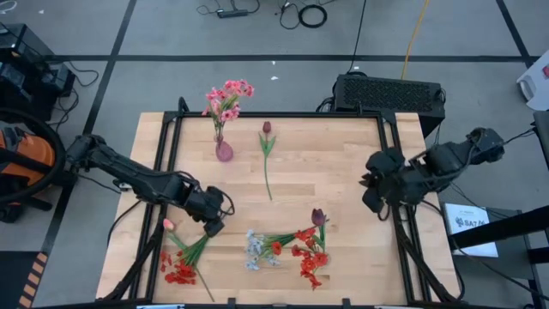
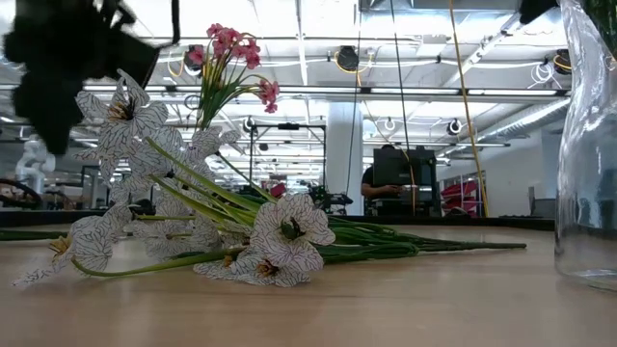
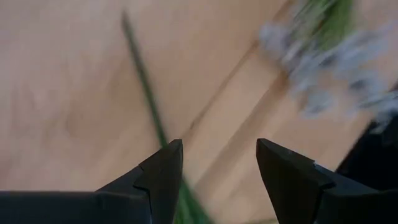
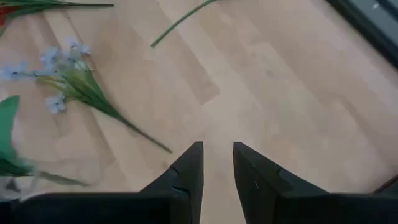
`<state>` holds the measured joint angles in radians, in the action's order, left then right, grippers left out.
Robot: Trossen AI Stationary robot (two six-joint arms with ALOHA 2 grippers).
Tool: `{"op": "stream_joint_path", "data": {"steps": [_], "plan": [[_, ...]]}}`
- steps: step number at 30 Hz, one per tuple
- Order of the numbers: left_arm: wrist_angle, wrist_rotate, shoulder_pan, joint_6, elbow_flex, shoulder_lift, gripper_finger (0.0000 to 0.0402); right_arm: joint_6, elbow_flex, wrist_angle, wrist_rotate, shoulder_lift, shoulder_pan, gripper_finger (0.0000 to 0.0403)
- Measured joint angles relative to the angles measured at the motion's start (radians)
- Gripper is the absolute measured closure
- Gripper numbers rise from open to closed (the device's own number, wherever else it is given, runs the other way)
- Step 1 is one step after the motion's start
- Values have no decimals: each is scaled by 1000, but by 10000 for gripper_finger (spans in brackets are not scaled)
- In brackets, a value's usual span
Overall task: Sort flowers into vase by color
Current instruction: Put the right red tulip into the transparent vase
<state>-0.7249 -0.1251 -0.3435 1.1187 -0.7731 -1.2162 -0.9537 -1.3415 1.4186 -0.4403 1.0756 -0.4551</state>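
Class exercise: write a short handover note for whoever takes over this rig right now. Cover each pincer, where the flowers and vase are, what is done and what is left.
Left pincer: open, empty, low over the near-left flowers.
Right pincer: slightly open, empty, waiting at the table's right edge.
Vase: far left, upright, holding the pink spray.
Done: only that pink spray is in the vase.
Left, all lying on the table: maroon tulip beside the vase, pink bud and red cluster near left, pale blue bunch, second maroon tulip and red sprays near centre.

Grey floor (image 1: pixel 154 34) with dark seam lines; cables (image 1: pixel 300 13); black case (image 1: pixel 388 93); white column (image 2: pixel 342 159); ceiling lights (image 2: pixel 347 60).
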Motion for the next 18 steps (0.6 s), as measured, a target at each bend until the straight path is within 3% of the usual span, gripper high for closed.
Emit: {"op": "stream_joint_path", "data": {"steps": [5,9,18], "plan": [[-100,-120,-13,26,0,-120,191,152,0,-22,49,15,90,325],[-65,-224,-33,28,0,-213,191,265,0,-24,100,23,155,325],[22,-253,-94,79,0,-355,192,428,0,-24,107,24,278,325]]}}
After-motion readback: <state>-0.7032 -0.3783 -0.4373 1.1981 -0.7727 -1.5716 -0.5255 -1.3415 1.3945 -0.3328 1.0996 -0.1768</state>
